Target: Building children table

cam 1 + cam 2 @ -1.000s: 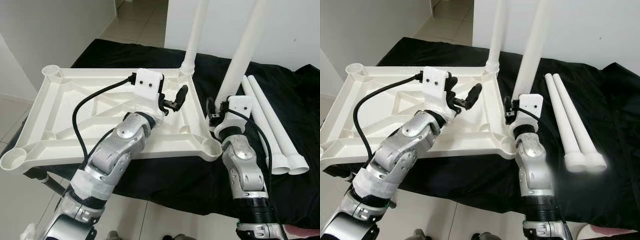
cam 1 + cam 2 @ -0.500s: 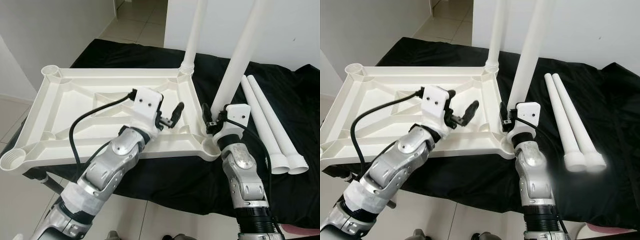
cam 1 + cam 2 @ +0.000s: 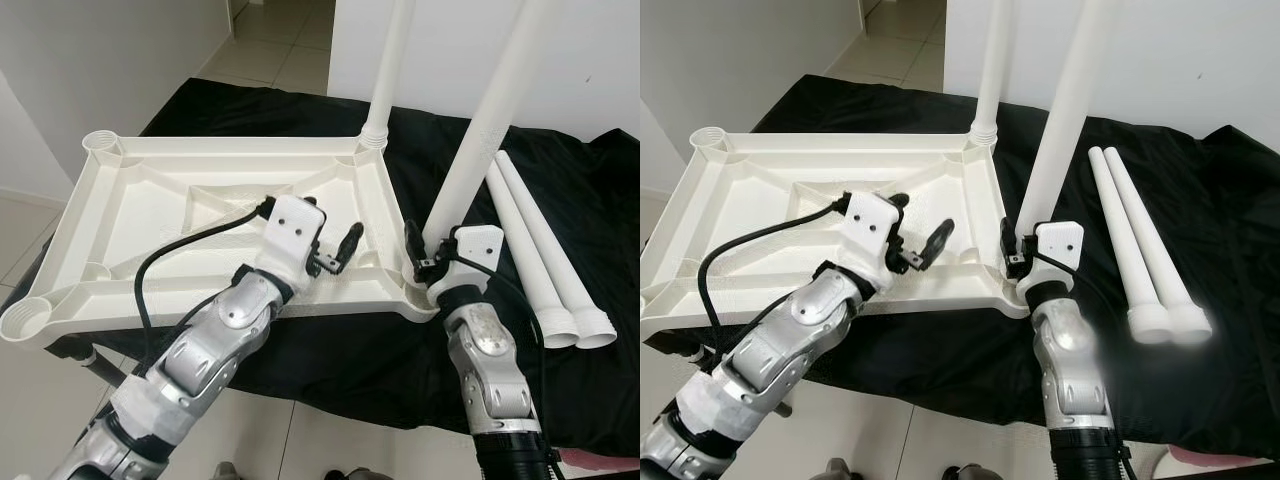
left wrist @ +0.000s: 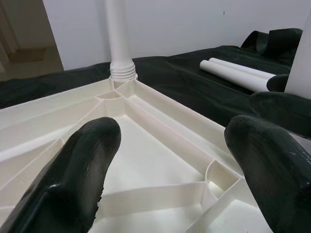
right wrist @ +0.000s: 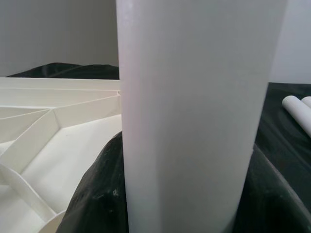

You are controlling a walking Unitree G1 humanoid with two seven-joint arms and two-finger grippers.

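A white plastic tabletop lies upside down on a black cloth. One white leg stands upright in its far right corner socket. My right gripper is shut on a second white leg, which leans slightly right. That leg's lower end is over the near right corner socket, hidden behind the fingers; the leg shows close between them. My left gripper hangs open just above the tabletop's ribs near the right rim, with nothing between its fingers.
Two more white legs lie side by side on the black cloth to the right of the tabletop. The cloth-covered surface ends near me, with tiled floor below and to the left. A white wall stands behind.
My left gripper has drawn back toward the tabletop's near edge. My right gripper has come lower and nearer with the leg, bringing its end down to the near right corner.
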